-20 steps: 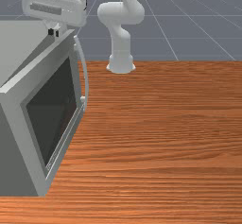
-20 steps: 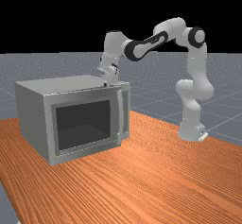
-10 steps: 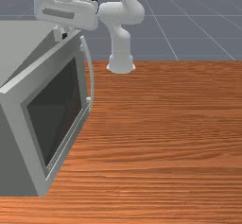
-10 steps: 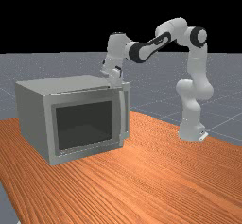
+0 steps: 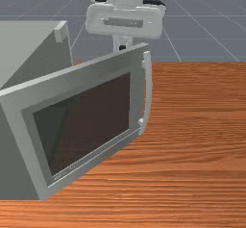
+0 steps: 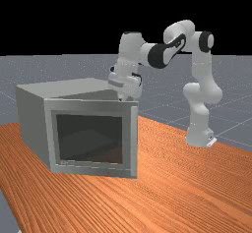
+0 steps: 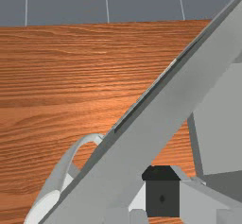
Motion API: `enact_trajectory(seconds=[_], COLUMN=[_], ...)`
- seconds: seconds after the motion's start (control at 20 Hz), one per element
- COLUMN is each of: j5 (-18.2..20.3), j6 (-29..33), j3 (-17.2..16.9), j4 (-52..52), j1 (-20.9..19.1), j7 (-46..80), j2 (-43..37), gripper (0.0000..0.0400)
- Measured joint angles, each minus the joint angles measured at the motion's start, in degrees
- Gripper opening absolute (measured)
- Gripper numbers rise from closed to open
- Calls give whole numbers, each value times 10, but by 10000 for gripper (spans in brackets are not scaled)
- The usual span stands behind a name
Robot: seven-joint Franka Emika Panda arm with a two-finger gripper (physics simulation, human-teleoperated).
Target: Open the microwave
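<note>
Looks partly done, with microwave door (image 5: 91, 121) partway open beside gripper (image 5: 123, 48), but needs more; can't tell if squeezed or loose.

A soft glare brightens the wooden table (image 7: 94, 88); the microwave's side (image 5: 17, 159) lies dim.

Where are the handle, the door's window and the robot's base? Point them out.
Handle (image 5: 149, 92), front view: middle of its bar.
Window (image 6: 91, 138), far view: middle of the pane.
Base (image 6: 198, 137), far view: its lower part.
</note>
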Motion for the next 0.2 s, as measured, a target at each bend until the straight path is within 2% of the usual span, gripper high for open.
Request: enact_trajectory(seconds=[0.2], j5=[-1], j6=[-87], j3=[8], j4=[215], j1=[33], j7=[4], j2=[153], gripper=[2])
